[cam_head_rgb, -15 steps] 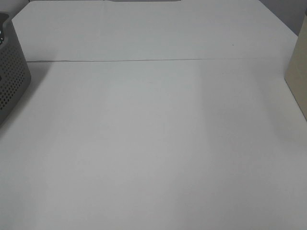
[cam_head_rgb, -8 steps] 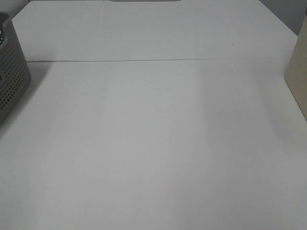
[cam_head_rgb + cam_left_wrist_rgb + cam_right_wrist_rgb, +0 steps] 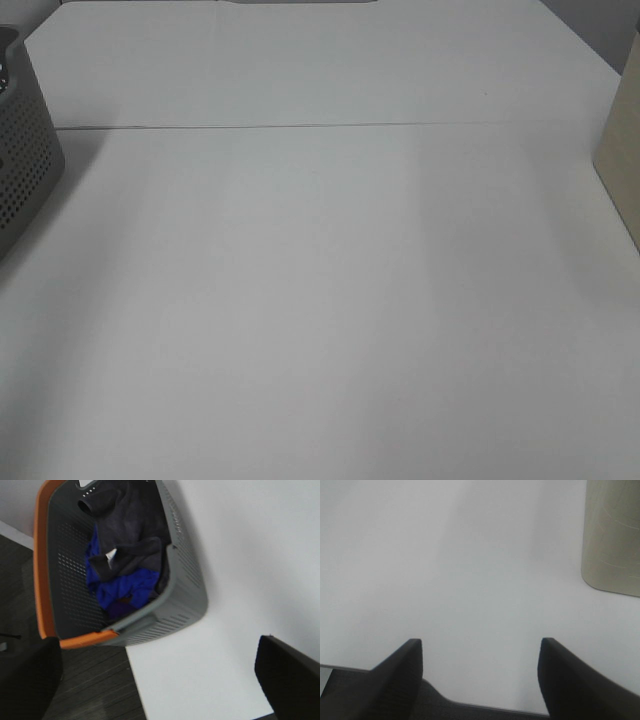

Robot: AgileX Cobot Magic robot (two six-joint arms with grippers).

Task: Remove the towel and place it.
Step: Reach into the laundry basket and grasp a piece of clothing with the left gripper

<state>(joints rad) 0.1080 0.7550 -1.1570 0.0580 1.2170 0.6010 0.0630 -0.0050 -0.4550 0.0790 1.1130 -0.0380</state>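
Left gripper (image 3: 160, 680) moving with the basket (image 3: 186, 580) ahead of it, jaws wide apart and empty.

Right gripper (image 3: 482, 665) also stands open, over bare table (image 3: 320, 300) near a beige bin (image 3: 612, 535). The towel (image 3: 132, 525) lies bunched inside the basket on a blue cloth (image 3: 120, 587), untouched. The high view matches the earlier frames: same basket corner, no arm in sight. Removal seems not yet begun; a reach into the basket likely comes first.

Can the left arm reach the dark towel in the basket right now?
Probably yes. The left pincer is wide open and holds nothing. The basket has no lid. The dark towel lies on top of the blue cloth, and nothing covers it, so the way in from above looks free.
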